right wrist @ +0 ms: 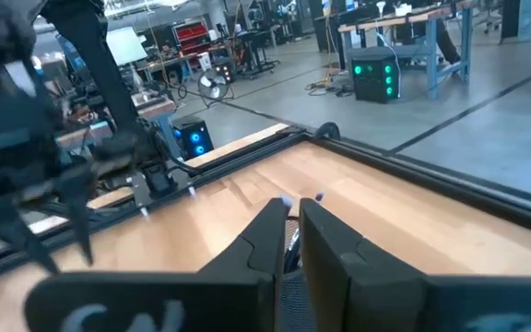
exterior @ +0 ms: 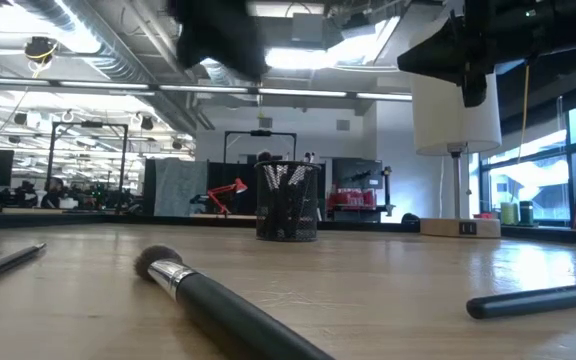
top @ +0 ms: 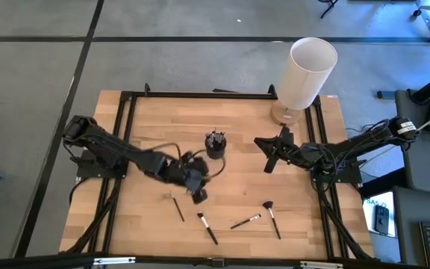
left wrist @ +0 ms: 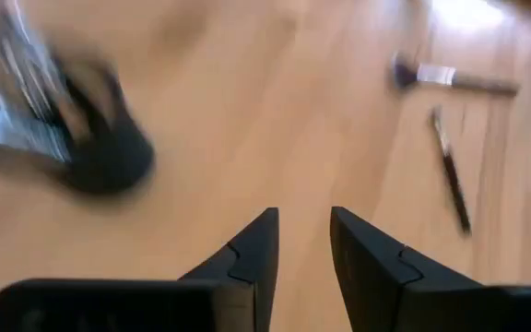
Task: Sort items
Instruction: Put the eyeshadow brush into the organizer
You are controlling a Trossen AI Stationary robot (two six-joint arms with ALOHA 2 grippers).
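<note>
Several makeup brushes lie flat on the wooden table near its front edge: a thin one [top: 177, 206], two pale-ferruled ones [top: 207, 229] [top: 245, 221], and one with a fan-shaped reddish head [top: 272, 217]. One lies close in the low view [exterior: 218, 305]. More brushes stand in the black mesh cup [top: 215, 144] [exterior: 288, 200]. My left gripper [top: 197, 190] [left wrist: 302, 226] hovers open and empty above the table, between the cup and the loose brushes. My right gripper [top: 263, 153] [right wrist: 291, 214] is right of the cup, raised off the table, its fingers nearly together with nothing plainly held.
A tall white cylinder [top: 308, 71] [exterior: 455, 110] on a wooden base stands at the far right corner. A black metal frame [top: 200, 96] runs round the tabletop. Bare wood lies between the cup and the right arm.
</note>
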